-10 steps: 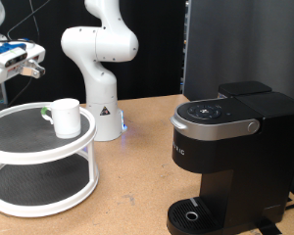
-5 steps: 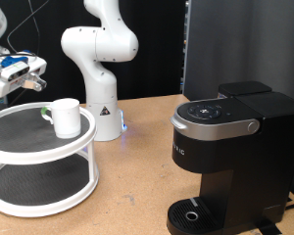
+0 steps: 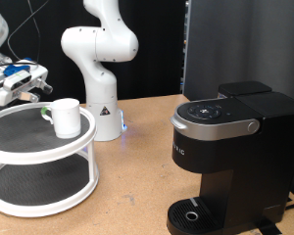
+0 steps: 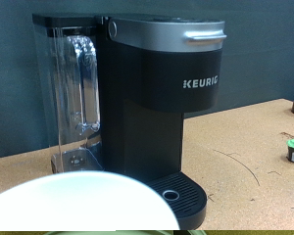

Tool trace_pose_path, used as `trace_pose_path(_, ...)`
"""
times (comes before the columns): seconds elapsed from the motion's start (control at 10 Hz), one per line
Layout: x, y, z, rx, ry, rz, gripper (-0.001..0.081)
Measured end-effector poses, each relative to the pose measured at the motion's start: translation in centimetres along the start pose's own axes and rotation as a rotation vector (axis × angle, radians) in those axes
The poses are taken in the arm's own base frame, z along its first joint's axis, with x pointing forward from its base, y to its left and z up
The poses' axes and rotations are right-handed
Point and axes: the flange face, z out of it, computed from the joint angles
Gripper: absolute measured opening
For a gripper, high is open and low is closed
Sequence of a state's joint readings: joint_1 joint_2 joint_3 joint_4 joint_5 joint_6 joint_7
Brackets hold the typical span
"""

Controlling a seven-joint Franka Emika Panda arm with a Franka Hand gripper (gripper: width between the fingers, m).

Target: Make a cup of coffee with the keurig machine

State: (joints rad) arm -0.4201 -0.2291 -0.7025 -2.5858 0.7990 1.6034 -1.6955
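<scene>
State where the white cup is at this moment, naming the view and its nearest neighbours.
In the exterior view, the cup stands at the left on the top tier of the white two-tier stand, just below the gripper and left of the robot base.

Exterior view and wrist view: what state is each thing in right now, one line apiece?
Cup: upright on the top tier of the white stand, not held.
Coffee machine: lid shut, nothing on its drip base.
Water tank: mounted on the machine, looks nearly empty.
Stand: lower tier bare where visible.
Gripper: above the stand near the cup, holding nothing visible.
</scene>
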Motion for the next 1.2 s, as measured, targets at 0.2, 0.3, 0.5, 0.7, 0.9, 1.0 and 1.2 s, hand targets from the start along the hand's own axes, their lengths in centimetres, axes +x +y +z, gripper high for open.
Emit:
trace_pose_path(0.2,-1.1,0.5,0.3,-0.028,-0.017,0.013,0.0589)
trace_pose_path(0.3,-1.7,0.8,0.5,-0.044,-0.028,0.024,0.0589)
trace_pose_path(0.5,-2.6,0.9,0.9,-0.050,-0.035,0.035,0.0790)
trace_pose_path(0.7,-3.1,0.8,1.1,-0.043,-0.057,0.039,0.0804)
trace_pose_path(0.9,-3.5,0.7,1.1,-0.045,-0.094,0.049,0.0807)
trace_pose_path(1.0,-3.6,0.6,1.1,-0.045,-0.095,0.052,0.0807)
trace_pose_path(1.2,-3.6,0.5,1.0,-0.044,-0.087,0.053,0.0807)
